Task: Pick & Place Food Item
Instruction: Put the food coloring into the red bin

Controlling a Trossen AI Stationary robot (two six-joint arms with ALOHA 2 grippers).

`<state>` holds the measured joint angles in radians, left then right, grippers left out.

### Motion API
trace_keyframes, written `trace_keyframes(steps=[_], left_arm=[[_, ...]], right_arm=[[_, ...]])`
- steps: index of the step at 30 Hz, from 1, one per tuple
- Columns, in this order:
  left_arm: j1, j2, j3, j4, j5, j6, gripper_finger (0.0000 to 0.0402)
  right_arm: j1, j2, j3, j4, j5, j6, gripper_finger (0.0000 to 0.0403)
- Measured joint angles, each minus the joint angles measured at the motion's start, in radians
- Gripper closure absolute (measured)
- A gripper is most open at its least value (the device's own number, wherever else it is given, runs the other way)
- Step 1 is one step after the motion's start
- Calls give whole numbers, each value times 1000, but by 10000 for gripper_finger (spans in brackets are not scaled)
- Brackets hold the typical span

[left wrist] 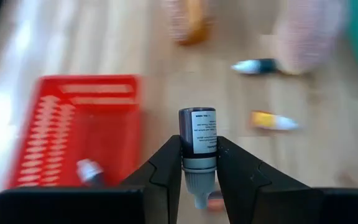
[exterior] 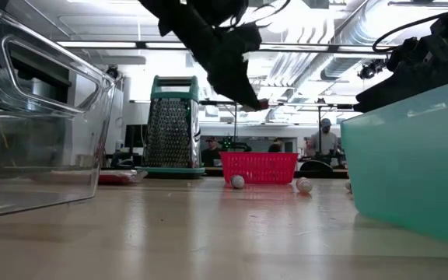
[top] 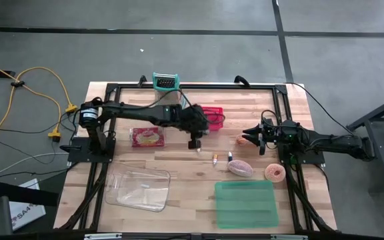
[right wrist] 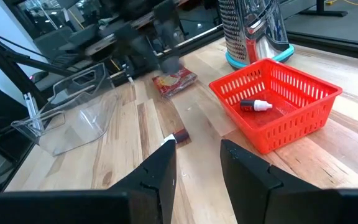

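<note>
Your small dark dropper bottle (left wrist: 197, 134) sits pinched between the left gripper (left wrist: 198, 163) fingers, nozzle down, held high, probably to clear the red basket (left wrist: 79, 134) rim just beside the fingers; another bottle (left wrist: 89, 171) seems to lie inside, though it is blurred. The right gripper (right wrist: 197, 163) waits by its base, fingers slightly parted, empty.

Small dark dropper bottle (left wrist: 197, 140), white-labelled, nozzle down, clamped between gripper fingers (left wrist: 168, 168) beside red basket (left wrist: 79, 127).
</note>
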<state>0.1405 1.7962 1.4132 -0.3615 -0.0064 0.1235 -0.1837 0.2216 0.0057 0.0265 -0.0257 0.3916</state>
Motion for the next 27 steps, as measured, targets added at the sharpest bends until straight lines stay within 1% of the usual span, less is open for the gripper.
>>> trace_keyframes(steps=[4, 8, 10, 15, 20, 27], left_arm=[[52, 9, 0, 3, -22, -10, 322], [111, 43, -2, 12, -14, -21, 322], [142, 65, 0, 15, 10, -23, 322], [201, 123, -1, 49, 107, -30, 322], [215, 155, -1, 69, 117, -38, 322], [210, 164, 0, 62, 127, -50, 322]], right_arm=[[0, 0, 0, 0, 0, 0, 289], [0, 0, 0, 0, 0, 0, 289], [0, 0, 0, 1, 0, 0, 289], [0, 0, 0, 1, -3, 0, 289], [0, 0, 0, 1, -3, 0, 289], [0, 0, 0, 1, -2, 0, 289]])
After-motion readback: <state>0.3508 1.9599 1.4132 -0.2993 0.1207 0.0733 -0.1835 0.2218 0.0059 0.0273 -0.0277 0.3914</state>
